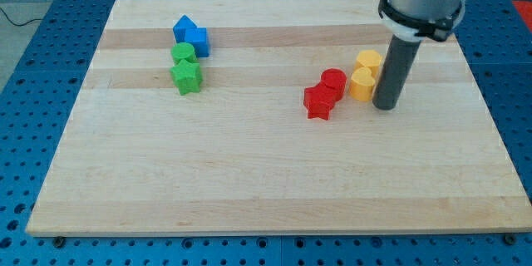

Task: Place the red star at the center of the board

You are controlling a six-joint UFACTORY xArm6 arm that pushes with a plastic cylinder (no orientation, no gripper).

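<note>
Beside yellow blocks (364, 75), my tip (384, 105).

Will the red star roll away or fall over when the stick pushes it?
Probably not. The red star sits low and flat on the wooden board, so it should slide, not roll or tip. Its points may make it turn a bit. The red cylinder touches it, so that may shift too. My tip is right of the yellow blocks.

My tip (385, 105) is resting on the wooden board (249, 191) just right of two touching yellow blocks (365, 75). Left of them, a red cylinder (333, 81) is touching the red star (318, 103). Toward the view's upper left, two blue blocks (190, 35) and two green blocks (185, 68) are clustering together.
</note>
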